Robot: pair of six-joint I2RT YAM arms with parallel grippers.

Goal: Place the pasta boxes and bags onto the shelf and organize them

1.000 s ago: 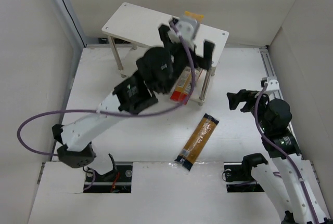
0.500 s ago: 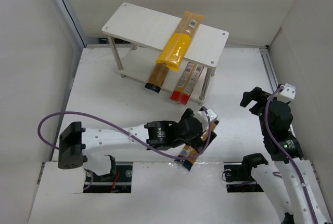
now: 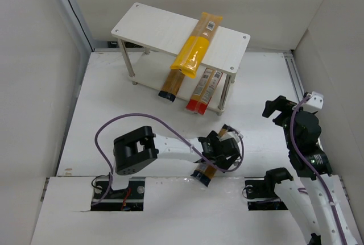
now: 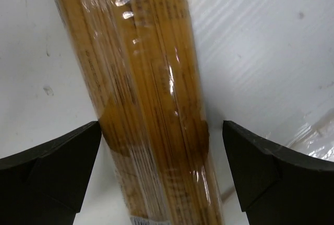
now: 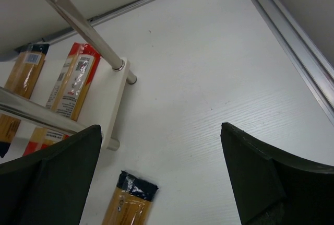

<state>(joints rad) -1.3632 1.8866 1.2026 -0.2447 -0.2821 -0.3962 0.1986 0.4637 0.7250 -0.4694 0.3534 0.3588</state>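
- Brown-orange spaghetti in a clear bag (image 4: 146, 52) lies flat on the white worktop (image 3: 114, 108), at lower centre of the top view, well apart from the shelf (image 3: 153, 26).
- Left claw (image 4: 162, 126) hangs wide open astride the bag and grips nothing. The bag's long axis runs up-frame through the gap, crosswise to the closing direction.
- Right claw (image 5: 160, 128) is open and empty at right, the farther of the two.

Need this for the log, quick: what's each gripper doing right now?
Left gripper: open, straddling the spaghetti bag, not clamped.
Right gripper: open, empty.
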